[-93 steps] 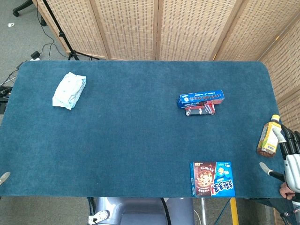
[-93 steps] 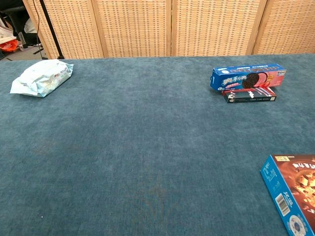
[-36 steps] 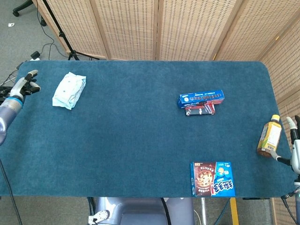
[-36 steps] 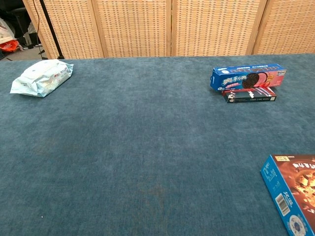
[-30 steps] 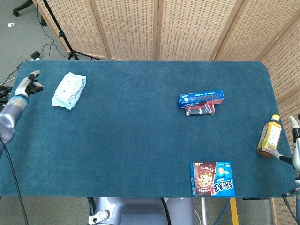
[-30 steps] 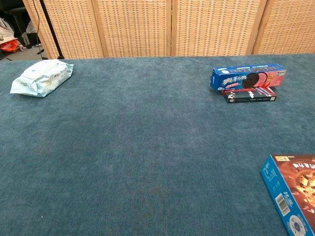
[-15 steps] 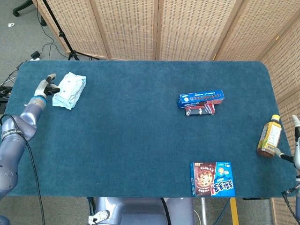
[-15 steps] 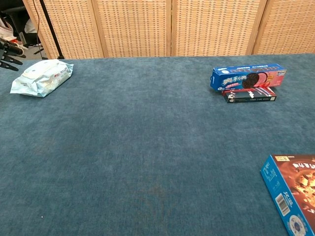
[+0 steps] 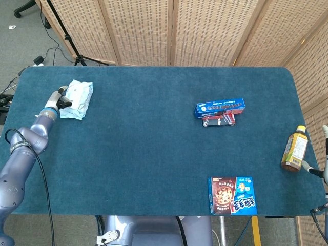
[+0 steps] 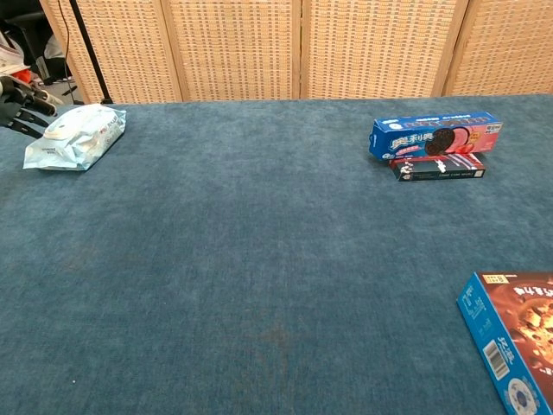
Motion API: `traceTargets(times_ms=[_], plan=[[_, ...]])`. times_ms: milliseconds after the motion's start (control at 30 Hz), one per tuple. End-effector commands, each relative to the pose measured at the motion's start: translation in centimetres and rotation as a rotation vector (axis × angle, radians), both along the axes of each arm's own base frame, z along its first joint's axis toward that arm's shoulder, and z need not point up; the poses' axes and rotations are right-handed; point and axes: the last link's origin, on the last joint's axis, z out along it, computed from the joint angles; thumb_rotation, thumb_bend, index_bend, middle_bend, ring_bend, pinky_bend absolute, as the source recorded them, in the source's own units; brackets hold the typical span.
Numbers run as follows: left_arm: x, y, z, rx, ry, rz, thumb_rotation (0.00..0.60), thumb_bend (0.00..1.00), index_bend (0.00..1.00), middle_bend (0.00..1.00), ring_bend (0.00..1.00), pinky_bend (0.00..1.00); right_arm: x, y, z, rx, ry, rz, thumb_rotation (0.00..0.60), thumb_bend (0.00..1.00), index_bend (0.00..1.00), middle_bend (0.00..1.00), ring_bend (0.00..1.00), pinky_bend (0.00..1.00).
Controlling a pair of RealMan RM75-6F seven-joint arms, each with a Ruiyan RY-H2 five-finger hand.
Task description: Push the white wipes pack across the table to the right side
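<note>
Head high overhead, chest low, table-level

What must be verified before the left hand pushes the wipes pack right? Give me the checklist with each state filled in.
1. Left hand at the left edge of the wipes pack: ok, fingers appear to touch it.
2. Pack flat on the table: ok.
3. Straight path to the right free of objects: no; the blue cookie box and the dark box lie in the way.
4. Bottle lying near the right edge: ok.
5. Right hand clear of the path: ok, at the table's right edge.
</note>
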Motion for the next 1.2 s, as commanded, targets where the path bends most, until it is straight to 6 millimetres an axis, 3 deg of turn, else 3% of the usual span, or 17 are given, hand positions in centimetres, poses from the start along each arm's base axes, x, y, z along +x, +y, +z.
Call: traceTargets(times_ms=[33, 433, 667, 1200], plan=[[0.4, -0.3, -0.7, -0.069, 0.038, -0.015, 0.600, 1.00, 0.00, 0.01, 0.02, 0.30, 0.0, 0.0, 0.0, 0.001, -0.001, 0.001, 0.600, 0.00, 0.00, 0.00, 0.00, 0.00], [3.0, -1.0, -1.4, -0.275, 0.119, -0.142, 0.600, 1.00, 0.01, 0.07, 0.08, 0.32, 0.1, 0.1, 0.2, -0.005, -0.007, 0.008, 0.600, 0.00, 0.00, 0.00, 0.00, 0.00], [4.4, -0.7, -0.4, -0.297, 0.050, -0.198, 0.600, 1.00, 0.01, 0.07, 0.08, 0.34, 0.2, 0.1, 0.3, -0.007, -0.012, 0.012, 0.600, 0.00, 0.00, 0.00, 0.00, 0.00], [7.9, -1.2, -1.8, -0.326, -0.192, -0.364, 0.600, 1.00, 0.01, 0.07, 0.08, 0.34, 0.4, 0.2, 0.1, 0.001, -0.011, 0.020, 0.600, 0.00, 0.00, 0.00, 0.00, 0.00]])
